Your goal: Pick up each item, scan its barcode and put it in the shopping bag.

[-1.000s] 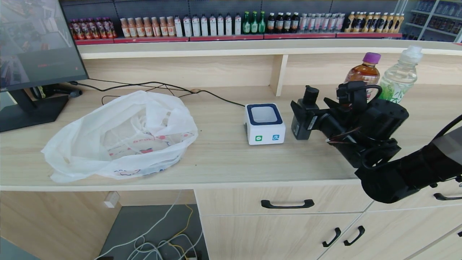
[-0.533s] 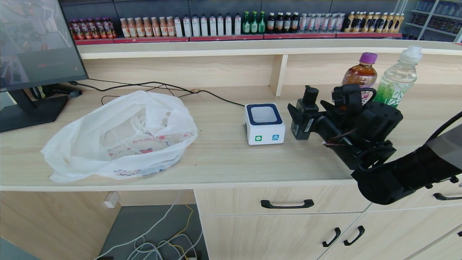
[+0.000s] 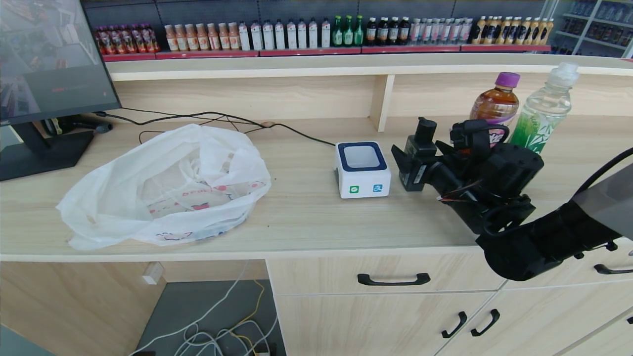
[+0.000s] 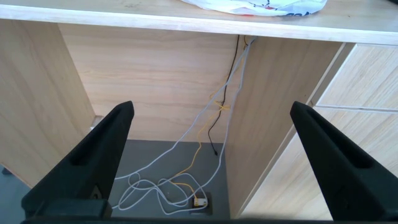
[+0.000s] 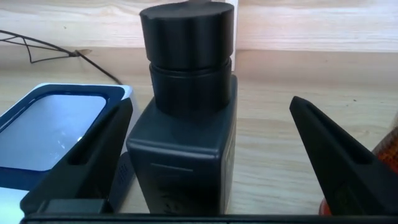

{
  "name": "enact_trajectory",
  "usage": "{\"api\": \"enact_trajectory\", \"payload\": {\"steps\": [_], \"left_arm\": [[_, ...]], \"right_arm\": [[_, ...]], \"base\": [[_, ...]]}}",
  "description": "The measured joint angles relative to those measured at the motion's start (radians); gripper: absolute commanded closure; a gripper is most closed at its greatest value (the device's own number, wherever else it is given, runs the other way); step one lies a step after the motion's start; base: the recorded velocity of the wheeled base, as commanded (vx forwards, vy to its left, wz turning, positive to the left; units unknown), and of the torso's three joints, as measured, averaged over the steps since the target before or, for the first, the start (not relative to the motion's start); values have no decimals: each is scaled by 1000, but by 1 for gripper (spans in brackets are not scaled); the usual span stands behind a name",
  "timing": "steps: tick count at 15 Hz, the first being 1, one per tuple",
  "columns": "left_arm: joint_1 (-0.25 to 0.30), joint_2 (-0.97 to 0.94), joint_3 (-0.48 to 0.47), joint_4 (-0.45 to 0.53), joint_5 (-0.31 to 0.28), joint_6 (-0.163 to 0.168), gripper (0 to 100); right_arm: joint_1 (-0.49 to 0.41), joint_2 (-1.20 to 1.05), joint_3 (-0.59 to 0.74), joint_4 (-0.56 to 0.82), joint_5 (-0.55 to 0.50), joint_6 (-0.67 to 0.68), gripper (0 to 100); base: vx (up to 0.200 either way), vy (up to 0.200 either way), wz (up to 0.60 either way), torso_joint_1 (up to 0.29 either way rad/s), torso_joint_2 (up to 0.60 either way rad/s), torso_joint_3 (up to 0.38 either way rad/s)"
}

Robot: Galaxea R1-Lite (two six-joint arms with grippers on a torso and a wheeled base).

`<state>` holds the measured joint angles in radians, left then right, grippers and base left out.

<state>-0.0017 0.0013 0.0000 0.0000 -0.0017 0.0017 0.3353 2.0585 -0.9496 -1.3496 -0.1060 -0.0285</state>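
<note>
"On the counter [image 3: 306,222], item one?"
"Black bottle [image 3: 418,153], upright, just right of the scanner [image 3: 362,169]. Right gripper [image 5: 211,102]: fingers spread, one either side of the bottle, not clamped (no contact I can make out)."
"Step?"
"Pick-up, by my reckoning; scan and bagging not yet done. Next: close squarely on the body, lift, turn the barcode to the scanner window."
"Other entries?"
"Shopping bag [image 3: 163,188], open, well to the left. Left gripper [image 4: 211,109], spread, empty, below the counter edge."

The shopping bag [image 3: 163,188] lies left of the scanner [image 3: 362,169] on the counter [image 3: 306,217], a bottle [image 3: 418,148] just right.
</note>
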Motion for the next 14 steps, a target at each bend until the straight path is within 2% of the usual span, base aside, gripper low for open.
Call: {"api": "enact_trajectory", "payload": {"steps": [10,11,14], "left_arm": [[0,0,0,0,0,0,0],[0,0,0,0,0,0,0],[0,0,0,0,0,0,0]], "right_arm": [[-4,22,-14,-1,0,1,0],[-4,23,-13,-1,1,1,100],[-4,23,-8,-2,1,11,100]], "base": [[0,0,0,0,0,0],[0,0,0,0,0,0],[0,0,0,0,0,0]]}}
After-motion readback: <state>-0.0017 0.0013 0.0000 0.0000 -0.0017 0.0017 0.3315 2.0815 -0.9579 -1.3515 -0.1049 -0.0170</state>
